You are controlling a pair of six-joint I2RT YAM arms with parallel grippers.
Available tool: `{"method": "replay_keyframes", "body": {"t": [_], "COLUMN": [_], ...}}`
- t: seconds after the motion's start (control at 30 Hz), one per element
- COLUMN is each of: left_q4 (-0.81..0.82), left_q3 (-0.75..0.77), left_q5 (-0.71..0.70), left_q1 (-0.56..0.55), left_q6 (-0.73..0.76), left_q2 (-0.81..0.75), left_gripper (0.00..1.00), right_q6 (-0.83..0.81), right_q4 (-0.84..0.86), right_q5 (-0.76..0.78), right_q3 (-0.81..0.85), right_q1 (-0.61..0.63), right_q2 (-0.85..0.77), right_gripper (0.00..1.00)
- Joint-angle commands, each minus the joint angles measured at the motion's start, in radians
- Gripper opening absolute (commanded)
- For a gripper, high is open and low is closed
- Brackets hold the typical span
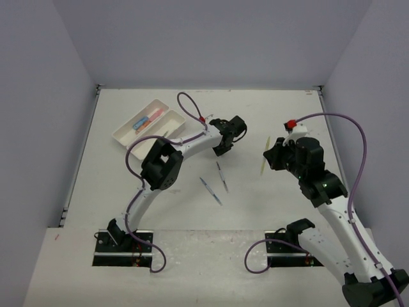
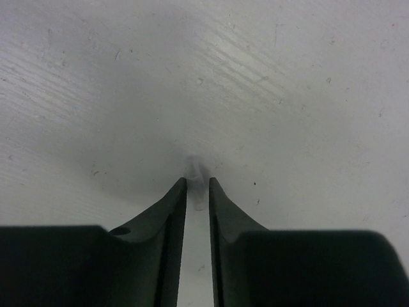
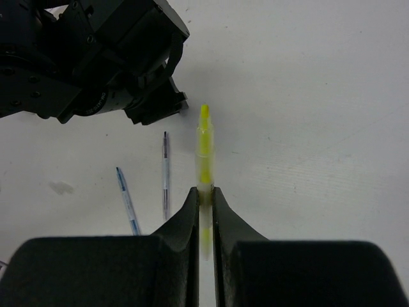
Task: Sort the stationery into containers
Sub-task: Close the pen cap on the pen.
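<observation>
Top external view: the left arm [image 1: 163,166] reaches from its base toward mid-table, elbow bent, with the left gripper [image 1: 220,150] tipped down at the table [image 1: 268,115]. The right arm [image 1: 326,185] leans in from the right. Its right gripper [image 1: 270,160] faces left and pinches a yellow marker [image 3: 204,150] near its middle, so the barrel juts out on both sides. One thin pen [image 1: 222,177] and a second pen [image 1: 211,190] lie loose near the left gripper. At far left sit the outer tray [image 1: 156,105], holding coloured markers [image 1: 144,120], and the inner tray [image 1: 171,118] just beside it.

In the left wrist view the fingers stand close together with a narrow gap. A pale, blurred thing [image 2: 196,185] sits between the tips. I cannot tell what it is, or whether it is clamped.
</observation>
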Motion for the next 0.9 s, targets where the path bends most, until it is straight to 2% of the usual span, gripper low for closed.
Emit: {"method": "replay_keyframes", "body": {"t": [0.0,0.1,0.2,0.3,0.43,0.53,0.63,0.7,0.77,0.8,0.83,0.87], "left_q4": [-0.045,-0.026,0.032,0.156,0.263,0.412,0.585,0.776,0.909,0.960,1.005,1.074], "left_q3": [0.013,-0.018,-0.078,-0.136,-0.204,-0.289,-0.463,-0.598,-0.769,-0.774,-0.854,-0.918], "left_q5": [-0.005,0.014,0.053,0.111,0.110,0.056,0.079,0.166,0.250,0.293,0.339,0.409], "left_q1": [0.008,0.018,0.035,0.053,0.060,0.062,0.076,0.088,0.092,0.092,0.093,0.094], "left_q6": [0.036,0.056,0.107,0.191,0.307,0.474,0.601,0.716,0.776,0.801,0.816,0.828], "left_q2": [0.047,0.034,0.009,-0.038,-0.130,-0.318,-0.511,-0.693,-0.850,-0.907,-0.959,-1.060], "left_gripper": [0.11,0.00,0.00,0.00,0.00,0.00,0.00,0.00,0.00,0.00,0.00,0.00], "right_q6": [-0.014,-0.014,-0.015,-0.015,-0.017,-0.013,0.037,0.136,0.246,0.269,0.276,0.309], "right_q4": [0.039,0.042,0.049,0.054,0.082,0.146,0.254,0.422,0.625,0.670,0.694,0.812], "right_q5": [0.001,-0.001,-0.015,-0.034,-0.113,-0.253,-0.428,-0.625,-0.745,-0.724,-0.678,-0.643], "right_q3": [-0.008,-0.010,-0.016,-0.017,-0.029,-0.047,-0.100,-0.155,-0.240,-0.265,-0.287,-0.309], "right_q1": [-0.001,-0.001,-0.001,-0.001,-0.001,-0.001,0.000,0.006,0.078,0.082,0.168,0.227], "right_q2": [-0.035,-0.046,-0.044,-0.039,-0.041,-0.038,-0.044,-0.045,-0.031,-0.025,-0.017,0.001], "right_gripper": [0.00,0.00,0.00,0.00,0.00,0.00,0.00,0.00,0.00,0.00,0.00,0.00]}}
